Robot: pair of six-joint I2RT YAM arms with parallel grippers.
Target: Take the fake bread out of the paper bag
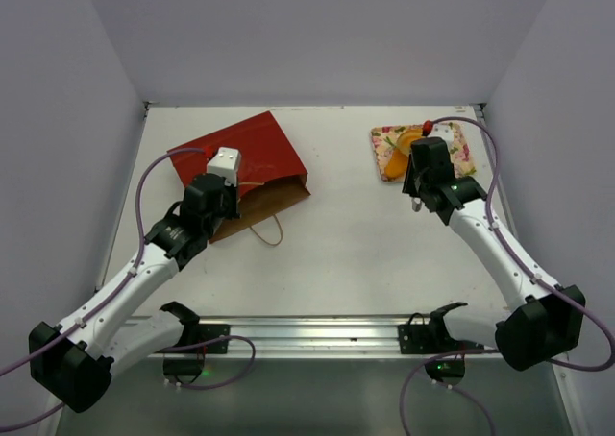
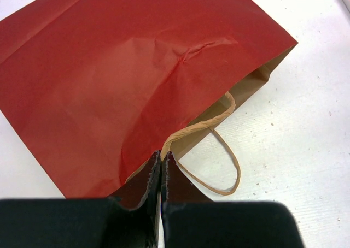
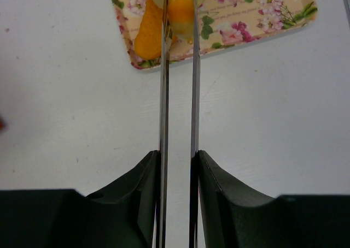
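The red paper bag (image 1: 252, 153) lies flat at the back left, its brown mouth facing the front and slightly right, with a tan loop handle (image 1: 270, 232) on the table. My left gripper (image 1: 236, 186) is shut on the bag's upper rim where the other handle (image 2: 192, 129) joins; the bag (image 2: 109, 78) fills the left wrist view. The orange fake bread (image 1: 396, 159) lies on the pink-flowered tray (image 1: 454, 151) at the back right. My right gripper (image 1: 423, 167) is shut on thin metal tongs (image 3: 164, 84), whose blades hold a second, yellow piece of fake bread over the tray (image 3: 257, 13).
White walls close the table on the left, back and right. A metal rail (image 1: 317, 332) with the arm bases runs along the near edge. White tabletop (image 1: 356, 234) lies between the bag and the tray.
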